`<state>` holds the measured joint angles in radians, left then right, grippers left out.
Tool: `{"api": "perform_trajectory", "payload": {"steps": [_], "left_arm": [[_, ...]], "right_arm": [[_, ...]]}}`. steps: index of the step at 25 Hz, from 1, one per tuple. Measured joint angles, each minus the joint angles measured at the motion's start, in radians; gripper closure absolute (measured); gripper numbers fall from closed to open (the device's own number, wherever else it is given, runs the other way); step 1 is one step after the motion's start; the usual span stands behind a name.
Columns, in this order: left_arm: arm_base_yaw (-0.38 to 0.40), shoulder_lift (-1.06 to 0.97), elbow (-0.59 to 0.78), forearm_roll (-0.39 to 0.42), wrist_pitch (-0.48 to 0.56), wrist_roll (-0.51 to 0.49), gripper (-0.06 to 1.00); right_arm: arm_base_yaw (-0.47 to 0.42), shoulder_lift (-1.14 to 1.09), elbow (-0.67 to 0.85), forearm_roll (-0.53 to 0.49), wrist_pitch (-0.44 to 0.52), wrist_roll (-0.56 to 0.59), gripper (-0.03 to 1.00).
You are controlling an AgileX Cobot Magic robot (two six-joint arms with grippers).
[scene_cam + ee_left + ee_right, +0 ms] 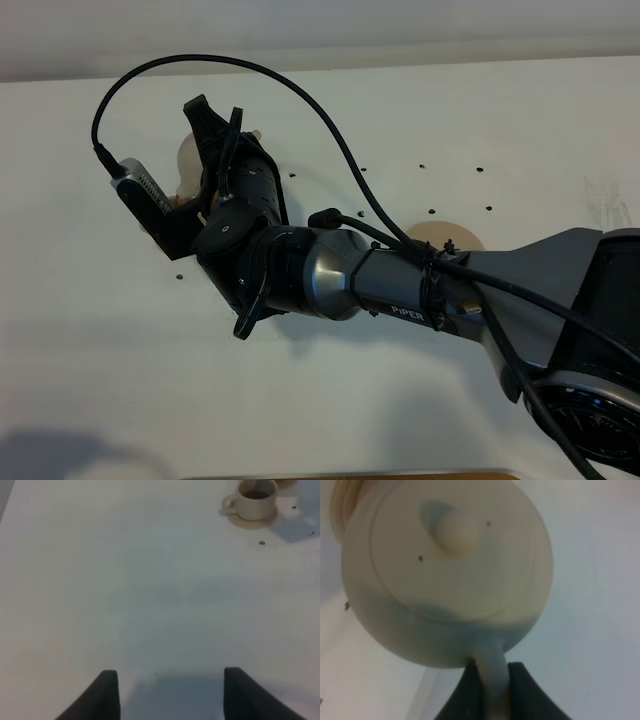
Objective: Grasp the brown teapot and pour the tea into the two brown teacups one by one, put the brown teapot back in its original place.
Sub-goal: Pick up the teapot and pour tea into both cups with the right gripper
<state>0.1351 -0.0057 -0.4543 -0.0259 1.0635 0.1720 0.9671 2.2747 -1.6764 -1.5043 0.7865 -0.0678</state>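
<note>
In the right wrist view the brown teapot (445,575) fills the frame, its knobbed lid facing the camera. My right gripper (492,695) is shut on its straight handle. From the high camera the right gripper (215,125) reaches far across to the left, and only a pale bit of the teapot (188,160) shows behind it. The tan coaster disc (445,235) lies bare, half hidden under the right arm. One brown teacup (255,497) with dark tea stands on its saucer (252,521) in the left wrist view. My left gripper (170,695) is open over bare table, far from the cup.
Small dark screw holes (480,170) dot the white table (520,120). The right arm (400,290) and its black cable (330,130) stretch across the middle. A tan edge (340,505) shows beyond the teapot; I cannot tell what it is.
</note>
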Motion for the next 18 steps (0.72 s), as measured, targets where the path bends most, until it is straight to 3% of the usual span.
{"api": "perform_trajectory", "payload": {"steps": [18], "left_arm": [[0.000, 0.000, 0.000, 0.000, 0.000, 0.000, 0.42]], "right_arm": [[0.000, 0.000, 0.000, -0.003, 0.000, -0.089, 0.88]]}}
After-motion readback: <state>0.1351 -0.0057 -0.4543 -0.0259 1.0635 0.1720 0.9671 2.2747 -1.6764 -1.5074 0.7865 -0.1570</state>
